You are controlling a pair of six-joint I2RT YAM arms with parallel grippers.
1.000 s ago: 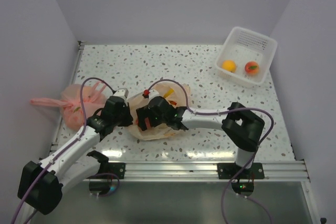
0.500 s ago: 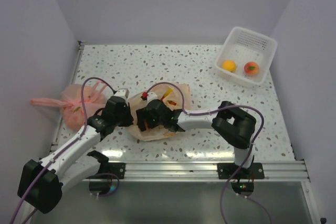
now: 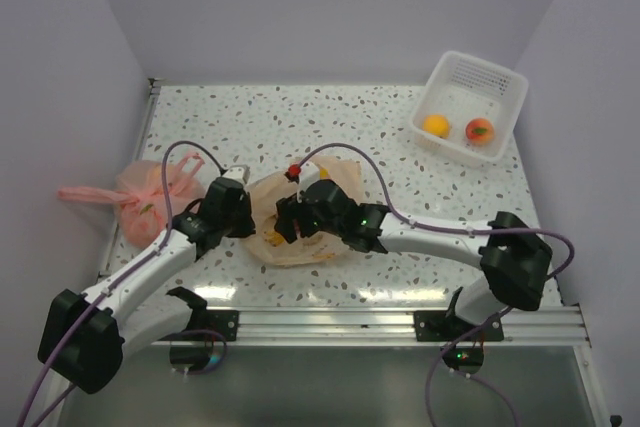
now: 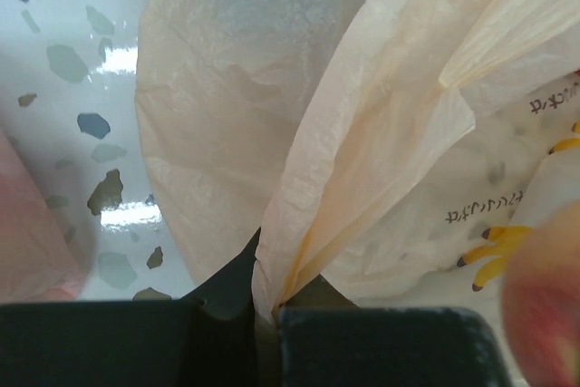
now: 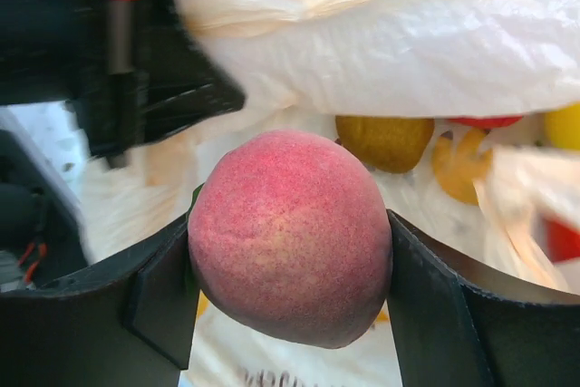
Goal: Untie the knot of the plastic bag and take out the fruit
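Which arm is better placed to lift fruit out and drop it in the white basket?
Right. The right gripper clasps a peach at the plastic bag, and the basket sits on that arm's side. The left gripper pinches the bag's edge, so it looks committed there.

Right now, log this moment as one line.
left pincer: shut on plastic bag edge | right pincer: shut on peach, at bag mouth | white basket: two fruits

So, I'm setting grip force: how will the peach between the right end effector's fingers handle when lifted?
The peach looks round and fuzzy, so it would probably roll if released. Its skin suggests soft flesh; hard squeezing by the right end effector may bruise it. Both fingers press its widest part, so slipping seems unlikely.
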